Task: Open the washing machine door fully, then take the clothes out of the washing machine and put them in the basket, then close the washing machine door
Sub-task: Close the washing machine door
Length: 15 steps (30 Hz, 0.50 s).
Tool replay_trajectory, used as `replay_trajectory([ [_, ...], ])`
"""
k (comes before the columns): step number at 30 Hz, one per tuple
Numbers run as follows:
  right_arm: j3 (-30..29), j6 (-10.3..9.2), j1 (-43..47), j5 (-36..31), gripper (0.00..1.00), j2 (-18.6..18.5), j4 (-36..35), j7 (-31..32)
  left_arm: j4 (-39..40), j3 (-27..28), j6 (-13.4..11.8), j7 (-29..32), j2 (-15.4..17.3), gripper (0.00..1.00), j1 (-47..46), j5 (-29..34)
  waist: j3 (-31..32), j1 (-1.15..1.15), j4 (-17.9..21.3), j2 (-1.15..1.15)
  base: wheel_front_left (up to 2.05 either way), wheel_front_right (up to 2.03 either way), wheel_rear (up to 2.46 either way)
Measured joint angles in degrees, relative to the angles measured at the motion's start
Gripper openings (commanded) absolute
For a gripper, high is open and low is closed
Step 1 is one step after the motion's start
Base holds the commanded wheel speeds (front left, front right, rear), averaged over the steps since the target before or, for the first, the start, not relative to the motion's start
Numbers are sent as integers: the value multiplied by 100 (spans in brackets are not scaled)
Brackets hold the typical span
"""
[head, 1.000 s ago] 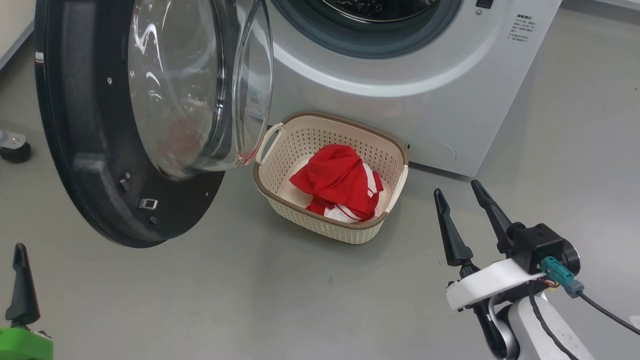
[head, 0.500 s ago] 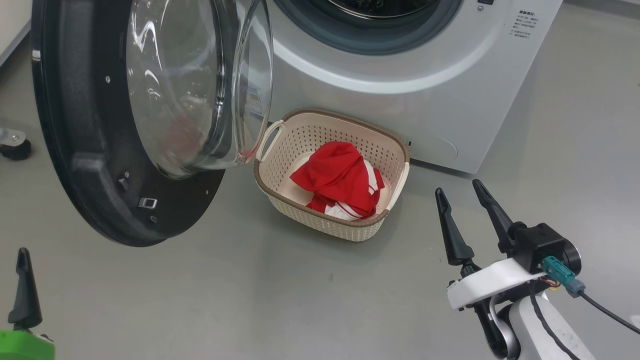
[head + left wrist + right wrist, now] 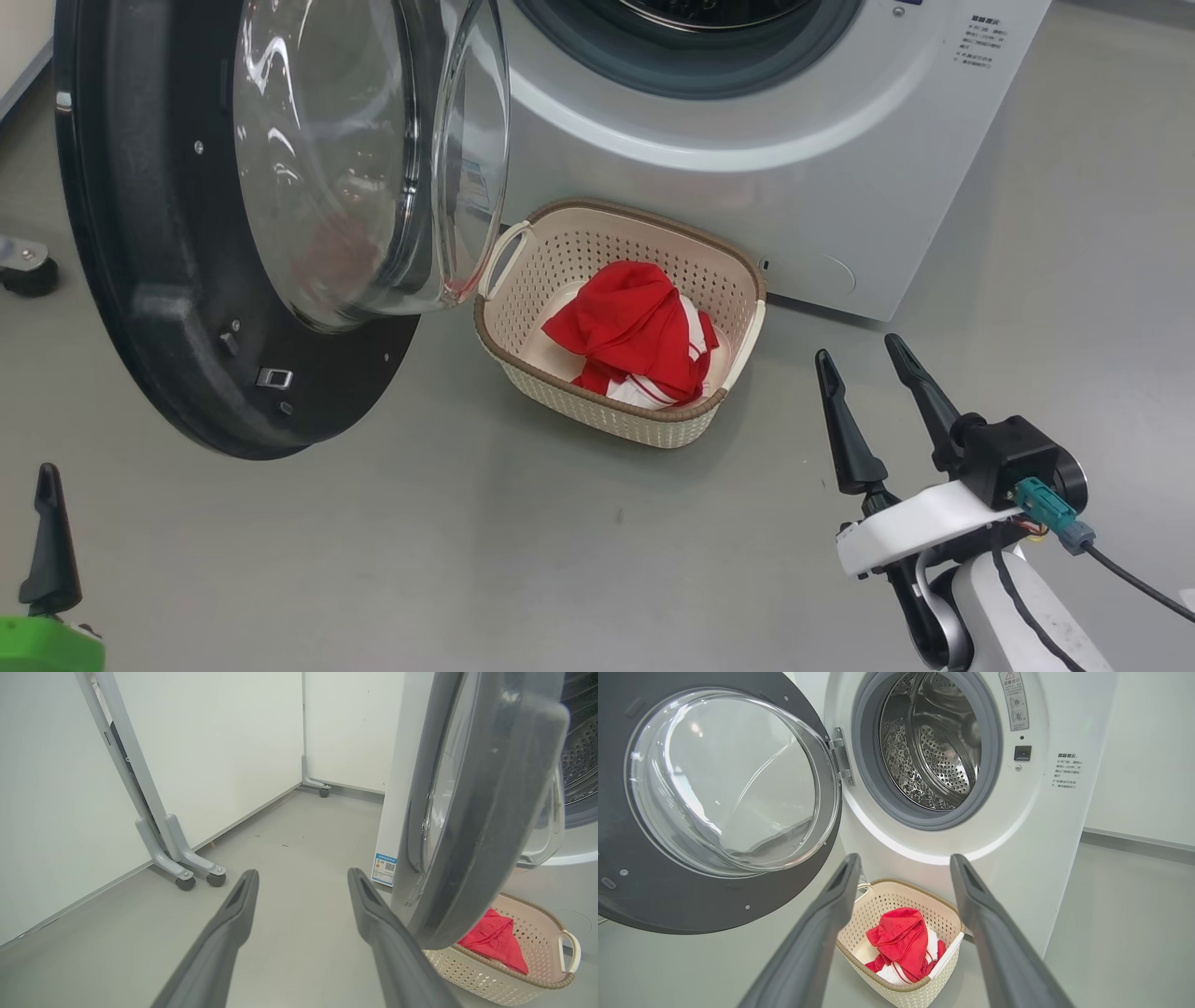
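Head view — clothes (image 3: 635,327) in the basket (image 3: 597,422); left tool (image 3: 302,872) and right tool (image 3: 856,347) both released, empty.

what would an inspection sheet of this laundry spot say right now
surface: grey floor, one small dark speck
job's things: washing machine door open; drum looks empty where visible; red clothes in basket, on the floor before the washing machine
clutter: nothing seen
grippers: left gripper open, empty, beside the door; right gripper open, empty, apart from the basket
cables: black cable from teal connector at the right wrist
surroundings: white panels on wheeled feet
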State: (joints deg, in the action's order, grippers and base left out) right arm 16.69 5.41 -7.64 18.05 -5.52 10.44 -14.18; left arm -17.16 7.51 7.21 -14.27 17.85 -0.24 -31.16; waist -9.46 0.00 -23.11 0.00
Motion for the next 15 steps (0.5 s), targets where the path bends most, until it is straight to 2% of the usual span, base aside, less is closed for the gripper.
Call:
replay_trajectory([
  [15, -16, 0, 0, 0, 100, 11, -11, 0, -67, -33, 0, -1, 32, 100, -71, 0, -10, 0, -10, 0, 0, 0, 0],
])
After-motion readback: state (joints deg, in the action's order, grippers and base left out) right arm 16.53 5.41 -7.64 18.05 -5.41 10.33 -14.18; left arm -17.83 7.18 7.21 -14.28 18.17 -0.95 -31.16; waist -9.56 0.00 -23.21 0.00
